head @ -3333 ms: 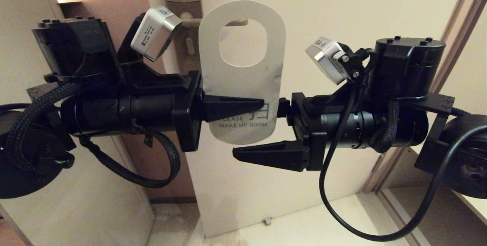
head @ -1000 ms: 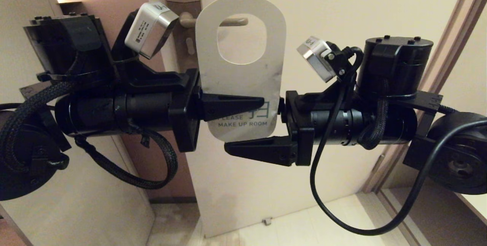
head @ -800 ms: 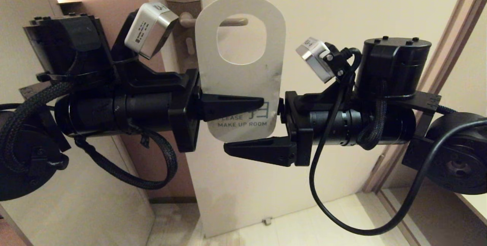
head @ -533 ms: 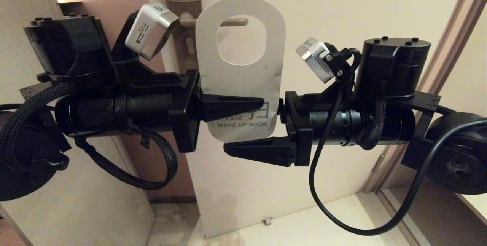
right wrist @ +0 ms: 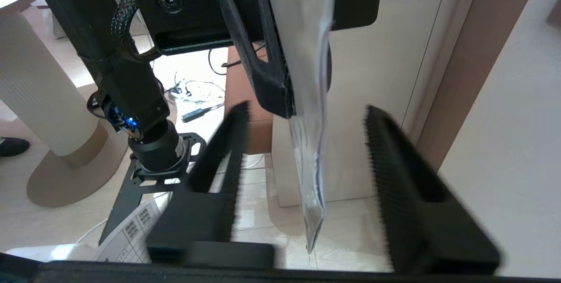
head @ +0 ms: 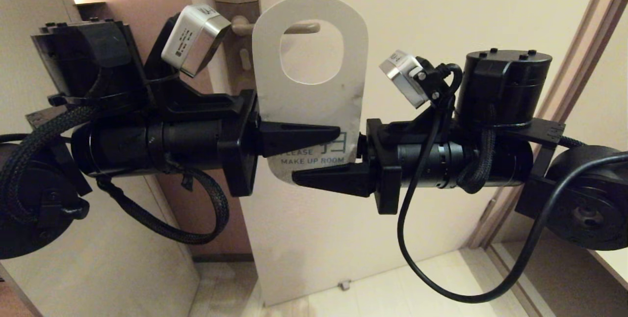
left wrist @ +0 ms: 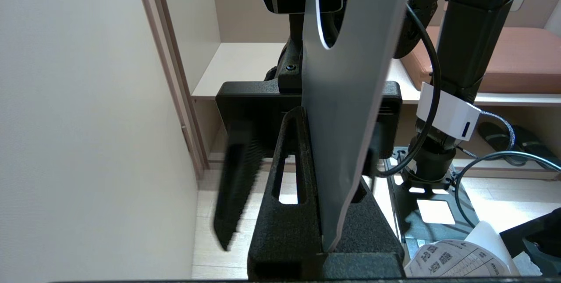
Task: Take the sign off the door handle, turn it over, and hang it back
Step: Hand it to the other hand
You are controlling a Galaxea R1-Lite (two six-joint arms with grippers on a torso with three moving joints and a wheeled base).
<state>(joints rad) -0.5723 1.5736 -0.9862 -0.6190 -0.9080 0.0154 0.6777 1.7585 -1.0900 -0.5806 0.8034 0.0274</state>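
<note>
The sign [head: 309, 106] is upright in front of the door, white side with "MAKE UP ROOM" facing me. The door handle [head: 301, 27] shows through its oval hole, behind it. My left gripper [head: 336, 135] reaches in from the left and is shut on the sign's lower part; in the left wrist view the left gripper [left wrist: 333, 134] pinches the card [left wrist: 346, 77] edge-on. My right gripper [head: 314, 165] comes from the right, its near finger across the sign's bottom edge. In the right wrist view the right gripper [right wrist: 307, 112] straddles the sign [right wrist: 307, 151] with gaps on both sides.
The cream door [head: 441, 37] fills the middle, with a cabinet [head: 29, 86] at the left and the door frame [head: 588, 37] at the right. The right arm's black cable [head: 417, 238] loops below it. A cushioned bench [left wrist: 504, 55] stands behind the right arm.
The right gripper's fingers have come closer together around the sign's lower edge; its near finger rose onto the card. Before that the right arm moved left. The left gripper and the sign stayed still.
</note>
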